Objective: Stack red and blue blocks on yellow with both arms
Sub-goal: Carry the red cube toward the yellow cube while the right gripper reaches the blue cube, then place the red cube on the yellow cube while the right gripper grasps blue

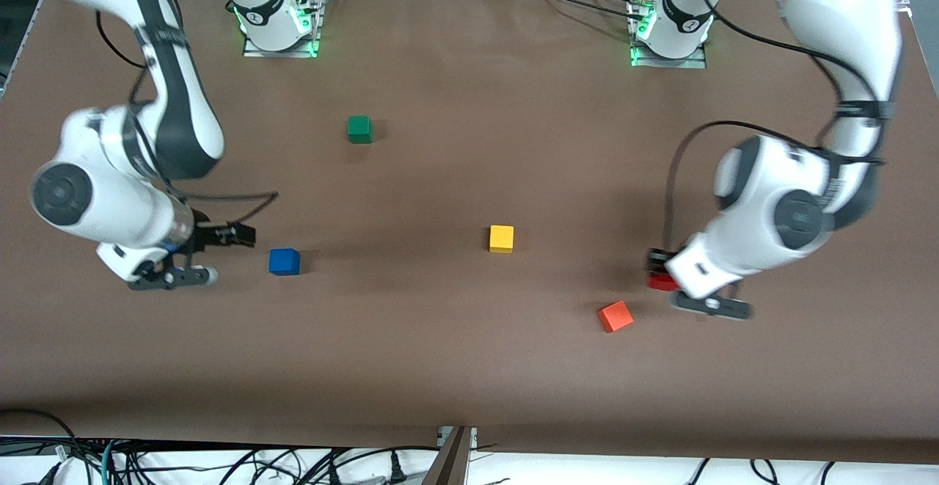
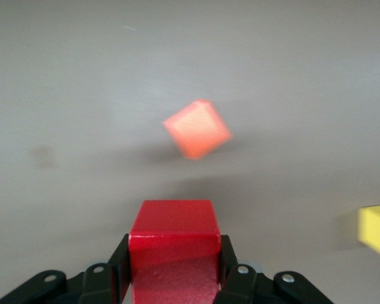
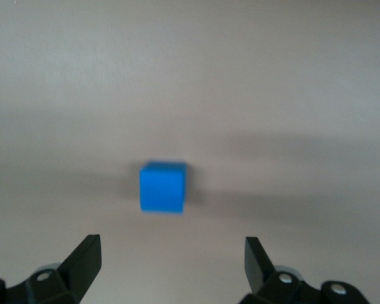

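The right gripper (image 1: 220, 239) is hanging with jaws wide beside the blue block (image 1: 284, 261), at the right arm's end of the table, probably lining up a grasp. The green cube (image 1: 359, 128) is sitting nearer the bases, out of play. The yellow block (image 1: 502, 238) is waiting mid-table as the base. The orange cube (image 1: 615, 316) is lying nearby. The left gripper (image 1: 664, 274) is clamping the red block (image 2: 174, 244), apparently ready for carrying to yellow.
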`<act>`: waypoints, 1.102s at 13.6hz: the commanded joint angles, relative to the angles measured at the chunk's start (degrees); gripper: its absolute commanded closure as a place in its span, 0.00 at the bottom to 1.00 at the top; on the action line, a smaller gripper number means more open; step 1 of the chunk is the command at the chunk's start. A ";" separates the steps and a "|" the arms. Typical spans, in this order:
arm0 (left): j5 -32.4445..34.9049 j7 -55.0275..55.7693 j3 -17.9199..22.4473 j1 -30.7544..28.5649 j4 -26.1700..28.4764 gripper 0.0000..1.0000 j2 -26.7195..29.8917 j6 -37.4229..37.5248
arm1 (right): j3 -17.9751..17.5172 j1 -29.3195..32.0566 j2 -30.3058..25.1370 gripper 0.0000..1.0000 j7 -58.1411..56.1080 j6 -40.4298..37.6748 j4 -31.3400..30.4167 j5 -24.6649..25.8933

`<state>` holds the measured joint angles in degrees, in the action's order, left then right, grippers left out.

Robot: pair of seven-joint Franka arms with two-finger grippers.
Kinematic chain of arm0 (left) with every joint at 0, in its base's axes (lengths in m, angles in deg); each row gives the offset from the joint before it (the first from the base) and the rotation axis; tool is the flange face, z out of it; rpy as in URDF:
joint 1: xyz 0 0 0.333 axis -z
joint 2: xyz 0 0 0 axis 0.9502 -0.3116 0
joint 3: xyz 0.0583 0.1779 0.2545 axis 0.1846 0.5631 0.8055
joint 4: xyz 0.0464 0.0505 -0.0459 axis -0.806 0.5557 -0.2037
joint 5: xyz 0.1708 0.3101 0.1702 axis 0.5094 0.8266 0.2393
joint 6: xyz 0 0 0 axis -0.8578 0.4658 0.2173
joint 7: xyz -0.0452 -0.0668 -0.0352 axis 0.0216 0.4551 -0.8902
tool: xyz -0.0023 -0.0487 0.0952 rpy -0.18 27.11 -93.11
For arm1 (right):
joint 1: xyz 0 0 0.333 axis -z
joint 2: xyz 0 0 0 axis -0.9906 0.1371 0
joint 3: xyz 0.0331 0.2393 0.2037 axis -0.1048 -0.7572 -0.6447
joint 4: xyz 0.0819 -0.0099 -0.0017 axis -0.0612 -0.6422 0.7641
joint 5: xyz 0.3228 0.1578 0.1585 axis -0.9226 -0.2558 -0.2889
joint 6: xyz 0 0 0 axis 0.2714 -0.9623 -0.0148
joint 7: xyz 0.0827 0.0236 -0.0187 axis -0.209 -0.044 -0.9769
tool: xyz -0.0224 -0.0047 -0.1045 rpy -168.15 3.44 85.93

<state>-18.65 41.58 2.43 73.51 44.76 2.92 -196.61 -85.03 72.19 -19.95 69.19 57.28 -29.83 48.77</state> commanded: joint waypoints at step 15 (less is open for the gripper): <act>0.72 24.08 3.34 23.98 -10.82 1.00 -13.34 -4.47 | -0.59 -1.41 11.23 0.61 -1.39 11.55 -0.57 -2.31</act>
<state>-18.64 64.03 3.68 94.48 37.32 -8.36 -201.48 -85.38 70.53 -8.31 68.95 69.12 -29.97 47.73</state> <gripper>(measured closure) 0.441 0.449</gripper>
